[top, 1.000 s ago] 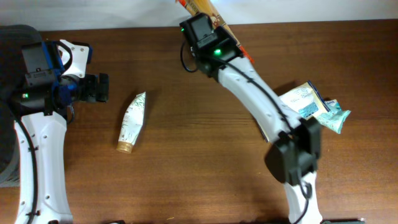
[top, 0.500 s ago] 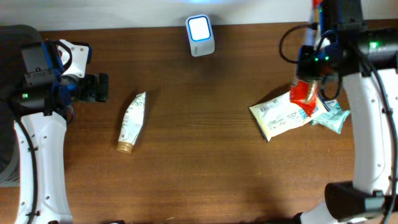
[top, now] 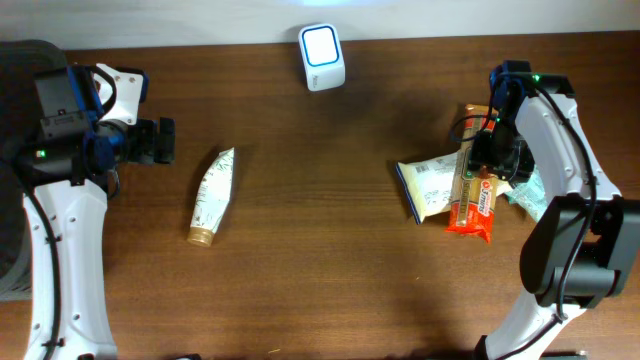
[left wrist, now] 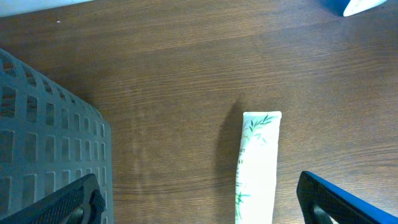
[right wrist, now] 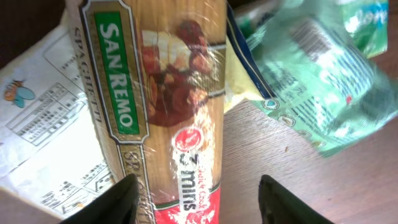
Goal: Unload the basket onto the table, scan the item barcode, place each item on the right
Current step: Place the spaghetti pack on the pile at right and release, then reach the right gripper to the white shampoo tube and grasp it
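Observation:
The spaghetti packet (top: 472, 200), brown with a red end, lies flat at the right, partly on a white packet (top: 428, 186). My right gripper (top: 490, 160) hovers just over it, open. In the right wrist view the packet (right wrist: 161, 93) lies between the spread fingers (right wrist: 118, 199), with bare wood on its right side. The white scanner (top: 322, 57) stands at the back centre, its face lit. My left gripper (top: 160, 140) is open at the far left, above and to the left of a white tube (top: 212, 193); the tube (left wrist: 256, 168) lies between its jaws in the left wrist view.
A teal-green pouch (top: 530, 190) lies against the spaghetti packet's right side, and shows again in the right wrist view (right wrist: 311, 68). A grey mesh basket (left wrist: 43, 143) stands at the table's left edge. Bare brown wood spans the middle of the table.
The right arm swung from the scanner to the right side with the spaghetti packet, laid it on the pile, and its jaws opened off it. The left arm has not moved.

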Action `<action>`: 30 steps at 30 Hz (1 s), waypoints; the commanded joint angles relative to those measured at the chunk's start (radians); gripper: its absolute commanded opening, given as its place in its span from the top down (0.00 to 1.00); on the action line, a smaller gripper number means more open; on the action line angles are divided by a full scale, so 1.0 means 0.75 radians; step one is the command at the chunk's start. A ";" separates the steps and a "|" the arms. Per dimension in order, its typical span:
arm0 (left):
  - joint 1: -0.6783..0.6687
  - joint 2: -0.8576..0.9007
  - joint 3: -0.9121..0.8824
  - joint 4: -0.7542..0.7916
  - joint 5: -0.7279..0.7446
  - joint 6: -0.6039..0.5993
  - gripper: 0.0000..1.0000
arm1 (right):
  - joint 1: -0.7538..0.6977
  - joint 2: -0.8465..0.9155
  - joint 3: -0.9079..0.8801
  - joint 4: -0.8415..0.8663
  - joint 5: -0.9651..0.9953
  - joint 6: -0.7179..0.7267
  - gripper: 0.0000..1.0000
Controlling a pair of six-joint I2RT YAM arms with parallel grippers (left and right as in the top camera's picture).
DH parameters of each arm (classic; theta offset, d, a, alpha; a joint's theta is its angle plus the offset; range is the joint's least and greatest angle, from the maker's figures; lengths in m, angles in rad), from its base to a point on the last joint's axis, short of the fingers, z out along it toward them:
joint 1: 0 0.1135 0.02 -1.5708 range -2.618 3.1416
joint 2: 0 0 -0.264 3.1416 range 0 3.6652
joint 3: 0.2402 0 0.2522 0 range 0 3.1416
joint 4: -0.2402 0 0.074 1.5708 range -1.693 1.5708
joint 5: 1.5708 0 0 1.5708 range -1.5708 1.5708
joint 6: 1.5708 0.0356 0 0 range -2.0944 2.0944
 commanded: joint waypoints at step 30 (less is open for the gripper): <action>0.006 -0.022 0.007 0.003 0.010 0.016 0.01 | 1.238 0.687 0.461 1.102 -0.566 0.455 0.01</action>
